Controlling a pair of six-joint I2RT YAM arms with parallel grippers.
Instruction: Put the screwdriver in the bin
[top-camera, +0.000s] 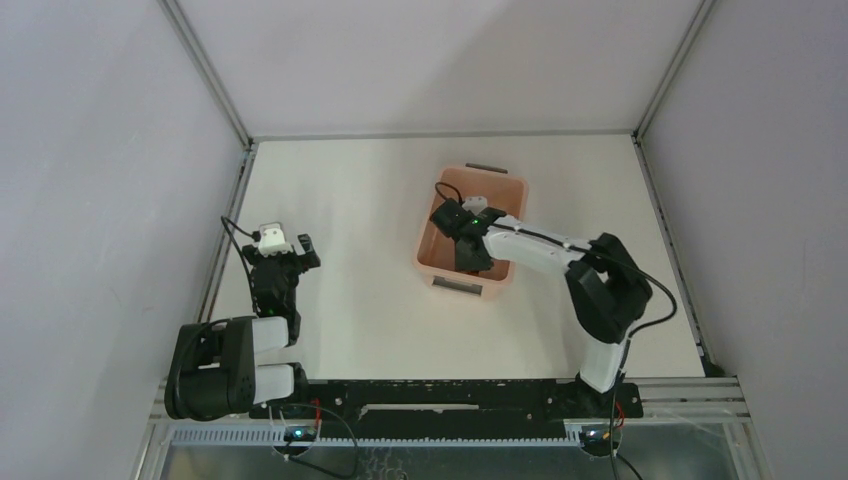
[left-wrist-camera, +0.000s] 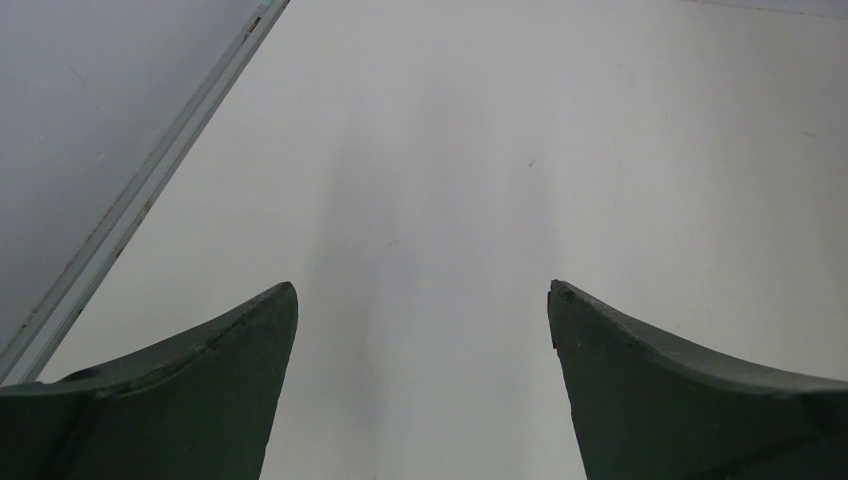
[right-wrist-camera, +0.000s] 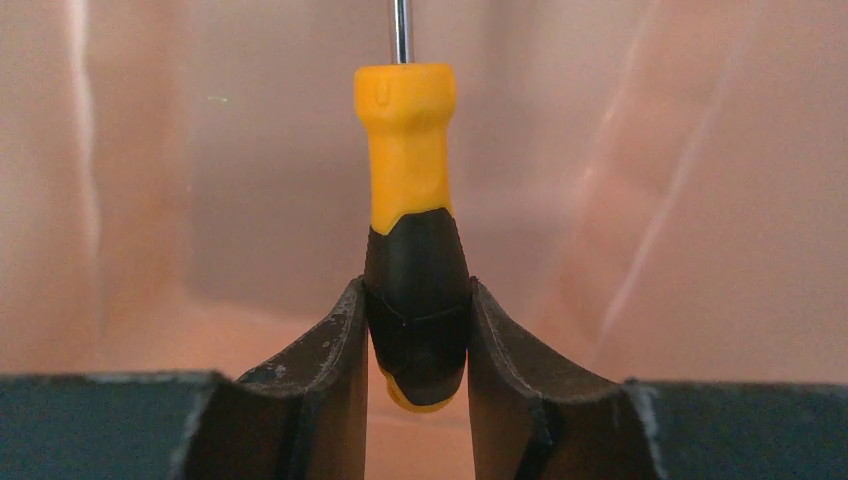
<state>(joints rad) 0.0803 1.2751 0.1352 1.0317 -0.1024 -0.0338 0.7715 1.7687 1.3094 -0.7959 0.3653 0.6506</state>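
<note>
Pink bin (right-wrist-camera: 700, 200) walls surround my right gripper (right-wrist-camera: 413, 292), clamped on the screwdriver (right-wrist-camera: 405, 150) handle; I should lower gently before releasing.

Below me lies a white table (top-camera: 370, 200), matt and pale. Grey walls (top-camera: 100, 150) close it in along the left, far and right edges, and slim metal posts (top-camera: 205, 70) rise from its two far corners. A silver strip (left-wrist-camera: 150, 190) follows the left edge where the surface meets the wall. Along the near edge I see a black rail (top-camera: 500, 395), and under it a slotted grey duct (top-camera: 420, 437) with thin wires (top-camera: 318, 410), one perhaps red. Seen from the left wrist, a tiny dark speck (left-wrist-camera: 531, 162) marks the surface.
</note>
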